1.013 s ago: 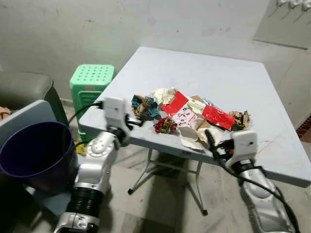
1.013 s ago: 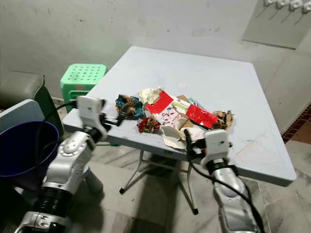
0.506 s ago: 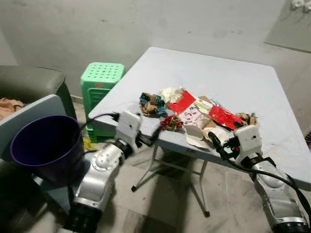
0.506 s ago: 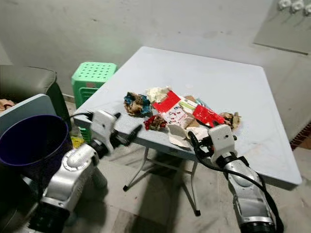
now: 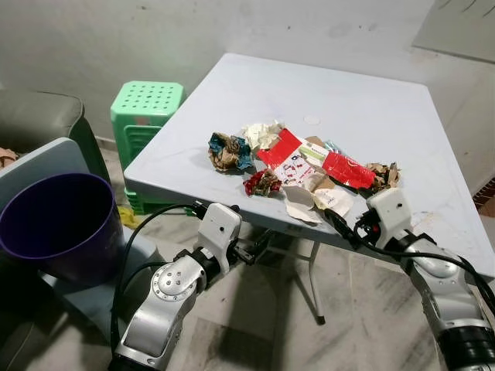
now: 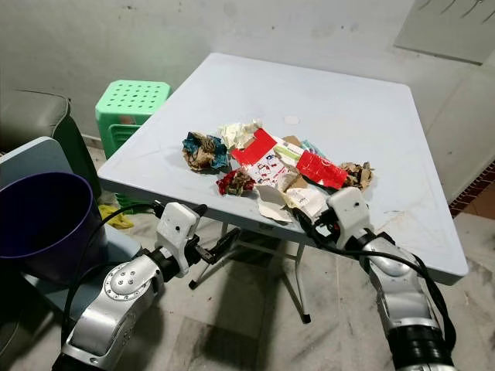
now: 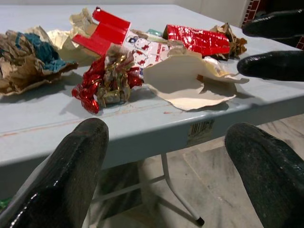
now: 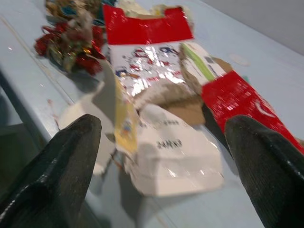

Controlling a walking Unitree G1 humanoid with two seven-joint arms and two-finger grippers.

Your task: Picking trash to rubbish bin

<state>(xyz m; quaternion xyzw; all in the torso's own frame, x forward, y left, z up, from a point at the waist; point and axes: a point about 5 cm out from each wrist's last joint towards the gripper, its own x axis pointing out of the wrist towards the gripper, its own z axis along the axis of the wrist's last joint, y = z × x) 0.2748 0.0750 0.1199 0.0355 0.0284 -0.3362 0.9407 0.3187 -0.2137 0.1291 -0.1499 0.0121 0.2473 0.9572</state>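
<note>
A heap of trash lies near the front edge of the pale blue table (image 5: 340, 100): a brown and blue paper ball (image 5: 227, 151), a red foil wad (image 5: 263, 183), a red and white carton (image 5: 290, 160), a red packet (image 5: 347, 170) and torn white paper (image 5: 309, 205). The purple bin (image 5: 58, 224) stands on a chair at the left. My left gripper (image 5: 261, 246) hangs open just in front of the table's front edge, facing the foil wad (image 7: 107, 78). My right gripper (image 5: 340, 228) is open at the edge, pointing at the white paper (image 8: 171, 156).
A green plastic stool (image 5: 147, 116) stands left of the table, with a dark sofa (image 5: 39, 127) further left. A grey panel (image 5: 39, 166) rises behind the bin. Folding table legs (image 5: 313, 286) cross under the top. The wall runs close behind.
The camera has shifted. My left gripper dropped from the table's left corner to just off its front edge, nearer the middle. My right gripper stayed by the white paper.
</note>
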